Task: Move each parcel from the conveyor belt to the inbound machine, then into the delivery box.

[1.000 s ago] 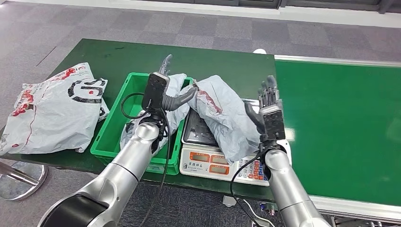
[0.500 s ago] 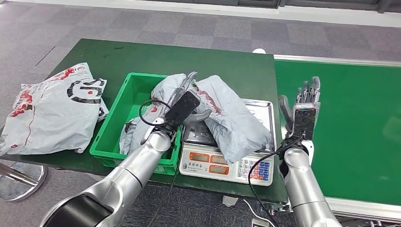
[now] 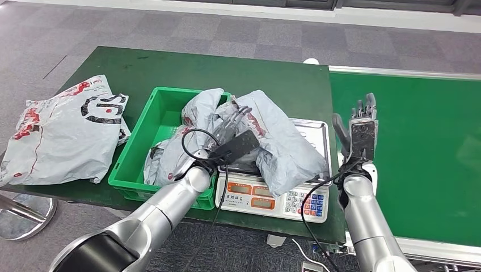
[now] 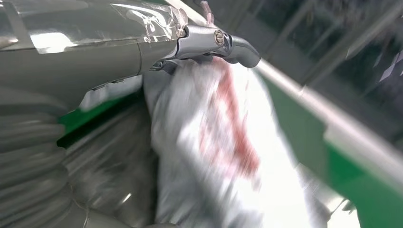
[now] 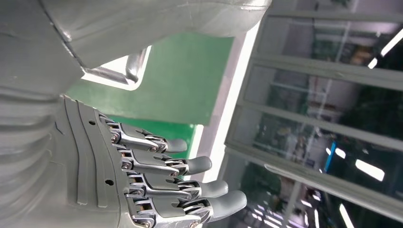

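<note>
Item: grey parcel (image 3: 272, 141), red-printed poly mailer, lying slantwise across the steel pan of the inbound machine (image 3: 315, 133), a counter scale with a keypad front; its upper end overhangs toward the green delivery box (image 3: 144, 130), which already holds another grey parcel (image 3: 195, 119). Left hand (image 3: 232, 122): laid against the parcel's box-side end, fingers on the plastic; they have not closed on it, and the left wrist view is blurred. Right hand (image 3: 360, 122): released, fingers spread and upright, holding nothing, standing apart from the parcel over the edge of the conveyor belt (image 3: 420, 153). Also present: a large printed bag (image 3: 62, 127) lying flat on the tabletop (image 3: 170, 65). Risks, as judged: slick film may slip from a shallow hold; a drag may snag the pan's rim and shift the scale; the limp bag could drape over the box wall rather than drop inside.
</note>
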